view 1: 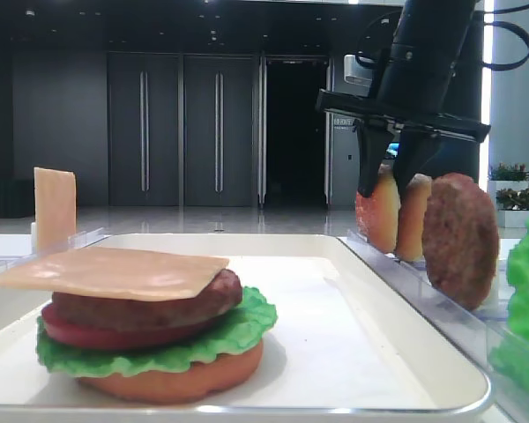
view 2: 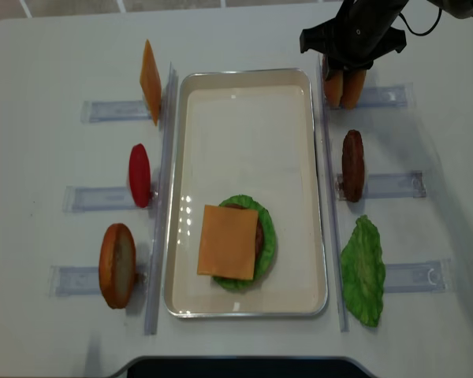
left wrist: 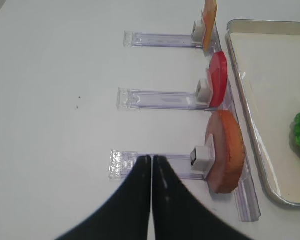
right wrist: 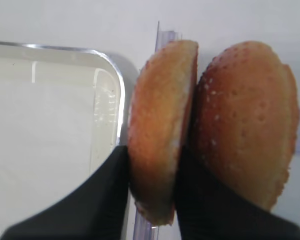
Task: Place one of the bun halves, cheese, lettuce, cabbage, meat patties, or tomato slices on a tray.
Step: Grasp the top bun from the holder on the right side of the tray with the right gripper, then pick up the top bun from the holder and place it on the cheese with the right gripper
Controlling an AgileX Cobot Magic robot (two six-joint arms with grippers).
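The white tray [view 2: 245,299] lies in the middle of the table [view 2: 31,55]. On it, toward 6 o'clock, sits a stack: a flat bun base [view 1: 172,381] at the bottom, then lettuce [view 2: 266,236], a tomato slice [view 1: 97,333], a meat patty [view 1: 145,304] and a square of cheese [view 2: 228,242] on top.

At 3 o'clock of the tray a second lettuce leaf [view 2: 363,272] stands in the clear rack [view 2: 414,277], and above it a second patty [view 2: 352,165] stands on edge. At 1 o'clock two bun tops stand upright side by side, touching. The right gripper [right wrist: 151,200] comes from above and its black fingers [right wrist: 102,200] are clamped on the bun top nearer to the tray [right wrist: 160,130]; the other bun top [right wrist: 245,120] stays just beside it.

At 9 o'clock of the tray stand a bun [view 2: 117,264], a red tomato slice [view 2: 139,175] and a cheese slice [view 2: 150,81], each on edge in its own holder.

The left gripper [left wrist: 152,165] hovers over the bare table near the bun, with its fingers pressed together and nothing between them.
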